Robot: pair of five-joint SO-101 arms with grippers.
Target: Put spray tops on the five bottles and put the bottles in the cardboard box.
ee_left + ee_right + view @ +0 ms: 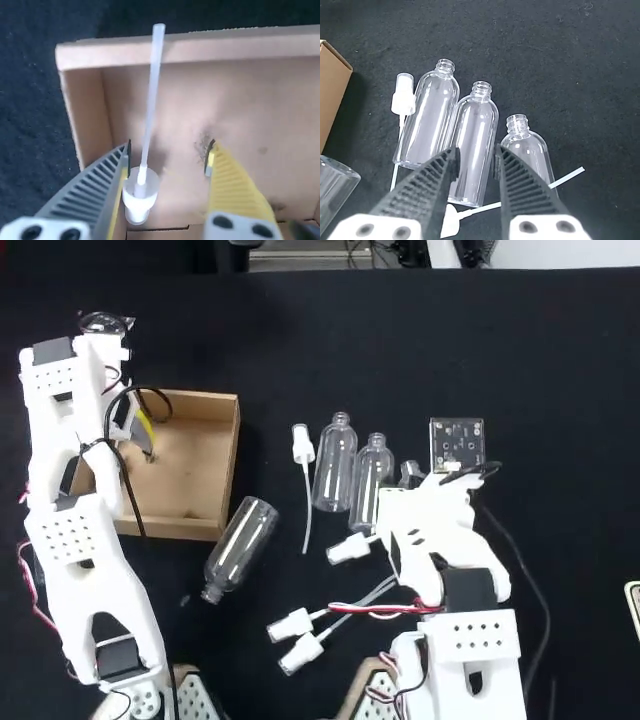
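Above the middle bottle of three lying side by side on the table, the right gripper has its jaws parted much narrower than the bottle's body. This placement suits a grasp across the body once the jaws open wider, and leaves the open neck, ahead of the gripper, free for a spray top. Room is tight: the outer bottles lie just beside the middle one, and a capless spray top lies beyond the first. The left gripper is open over the cardboard box, jaws well apart. A second spray top leans against the grey jaw's inner face, unclamped, its tube pointing away from the gripper toward the far wall. A box wall stands near the grey jaw; open floor lies beside the yellow jaw. No bottle yet carries a top.
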